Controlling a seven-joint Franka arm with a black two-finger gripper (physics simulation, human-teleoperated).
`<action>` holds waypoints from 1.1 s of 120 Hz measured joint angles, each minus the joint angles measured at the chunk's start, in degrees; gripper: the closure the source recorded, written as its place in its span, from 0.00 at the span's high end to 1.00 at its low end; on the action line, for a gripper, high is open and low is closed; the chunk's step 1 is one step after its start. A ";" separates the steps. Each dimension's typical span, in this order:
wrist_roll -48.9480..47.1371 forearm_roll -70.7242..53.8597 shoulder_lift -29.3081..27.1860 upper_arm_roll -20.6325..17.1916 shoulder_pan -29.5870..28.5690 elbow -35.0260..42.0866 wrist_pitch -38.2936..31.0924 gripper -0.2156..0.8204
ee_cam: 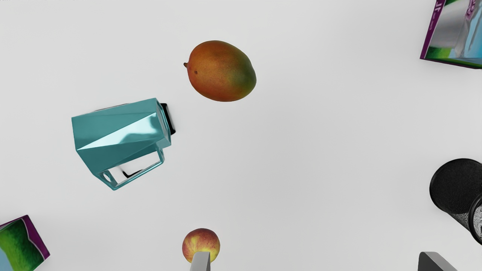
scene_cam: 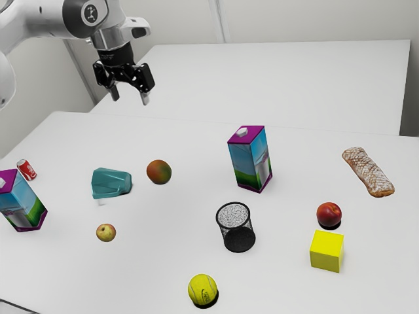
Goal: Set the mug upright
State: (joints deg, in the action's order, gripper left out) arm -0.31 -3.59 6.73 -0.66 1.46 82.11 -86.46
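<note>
- On the white tabletop (scene_cam: pixel 275 281), the teal, faceted mug with a looped handle (ee_cam: pixel 122 137) lies on its side. The condition named in the task is not met.
- Position of the mug: near the orange-green oval mango (scene_cam: pixel 159 172), not touching it, with the narrower end toward the fruit. The handle juts out on the side away from the mango. Which end is the mouth cannot be established with certainty.
- The black two-finger gripper (scene_cam: pixel 130 99) is raised well above the table. Its fingers stand wide apart, with nothing held between them.
- Step in hand, as judged: the approach to the mug, ahead of a grasp.
- Next move, as judged: carry the gripper over the mug, align the fingers across its body, descend and close. A lift and a turn of the hand should then bring the base underneath before release.
- Risks noted: the slanted facets may let the mug slip or roll under the fingers; the handle could foul one finger; a wide swing could nudge the mango.
</note>
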 joint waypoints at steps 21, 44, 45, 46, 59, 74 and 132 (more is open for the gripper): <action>-0.07 0.06 -0.57 -0.36 0.29 0.04 0.09 0.79; -0.13 3.12 -3.64 -0.19 -1.29 4.52 -0.22 0.79; -0.13 3.35 -4.07 -0.19 -1.50 5.24 -0.37 0.79; -0.13 3.60 -4.52 -0.19 -1.72 5.95 -0.52 0.79; -0.07 6.91 -8.01 -0.13 -4.69 12.28 -2.55 0.79; 0.01 10.46 -8.70 -0.20 -8.56 16.01 -3.62 0.79; 17.21 21.12 -2.39 -0.21 -26.44 27.25 -15.11 0.79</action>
State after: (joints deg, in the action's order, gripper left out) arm 16.91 17.53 4.34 -0.88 -24.99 109.36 -101.57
